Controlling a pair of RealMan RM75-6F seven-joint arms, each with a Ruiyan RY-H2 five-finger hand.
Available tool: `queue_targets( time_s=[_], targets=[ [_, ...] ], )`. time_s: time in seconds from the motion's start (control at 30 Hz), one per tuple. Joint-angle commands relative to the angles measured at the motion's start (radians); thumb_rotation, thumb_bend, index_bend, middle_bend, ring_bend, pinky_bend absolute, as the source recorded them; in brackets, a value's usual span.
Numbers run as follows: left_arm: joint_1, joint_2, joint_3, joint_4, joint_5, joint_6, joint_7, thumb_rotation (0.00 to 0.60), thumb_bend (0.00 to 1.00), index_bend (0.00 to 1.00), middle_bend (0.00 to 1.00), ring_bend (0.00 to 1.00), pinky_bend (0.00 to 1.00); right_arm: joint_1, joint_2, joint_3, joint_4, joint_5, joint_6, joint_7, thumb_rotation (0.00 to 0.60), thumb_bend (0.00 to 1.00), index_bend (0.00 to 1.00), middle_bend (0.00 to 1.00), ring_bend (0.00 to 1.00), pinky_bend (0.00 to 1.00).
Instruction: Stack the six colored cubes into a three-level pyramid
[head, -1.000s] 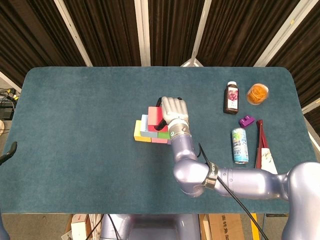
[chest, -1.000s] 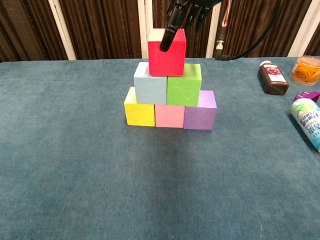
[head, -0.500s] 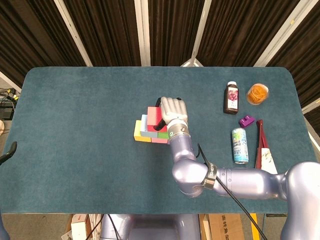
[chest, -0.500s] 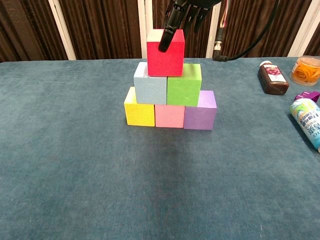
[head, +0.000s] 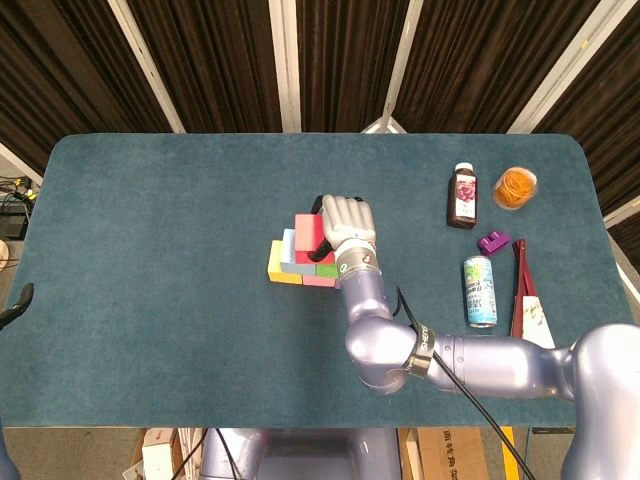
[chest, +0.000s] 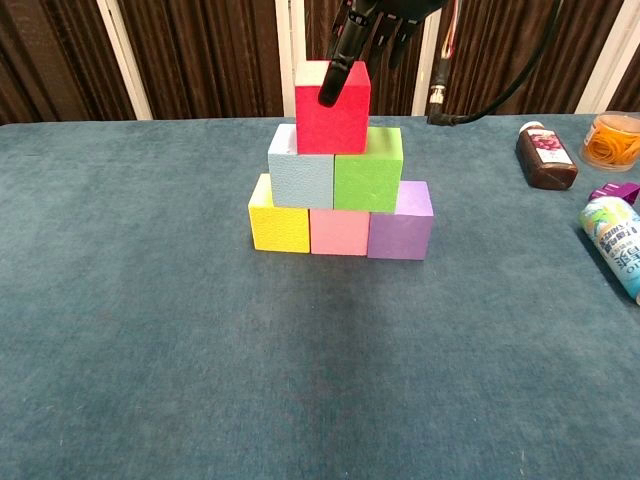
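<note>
A pyramid of cubes stands mid-table. The bottom row is a yellow cube (chest: 278, 225), a pink cube (chest: 339, 232) and a purple cube (chest: 400, 230). On them sit a light blue cube (chest: 300, 180) and a green cube (chest: 368, 180). The red cube (chest: 335, 120) (head: 308, 232) is on top, resting on both. My right hand (head: 347, 220) (chest: 375, 20) grips the red cube from above, its thumb (chest: 333, 80) down the front face and its fingers behind. My left hand shows partly at the left edge.
To the right stand a dark juice bottle (head: 463, 195), an orange-filled tub (head: 515, 187), a lying can (head: 480, 290), a small purple piece (head: 493, 241) and a maroon packet (head: 525, 300). Bare teal cloth lies left of and in front of the pyramid.
The red cube has shifted only a few pixels, settling slightly lower on the middle row. The right hand keeps its hold.
</note>
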Motion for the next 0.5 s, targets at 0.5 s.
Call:
queue_targets(
  time_s=[0.5],
  targets=[
    [0.0, 0.0, -0.002, 0.0, -0.003, -0.001, 0.001, 0.6, 0.32, 0.13, 0.0, 0.0, 0.0, -0.001, 0.02, 0.02, -0.02, 0.062, -0.03, -0.041, 0.6, 0.2, 0.22, 0.17, 0.12, 0.08]
  ],
)
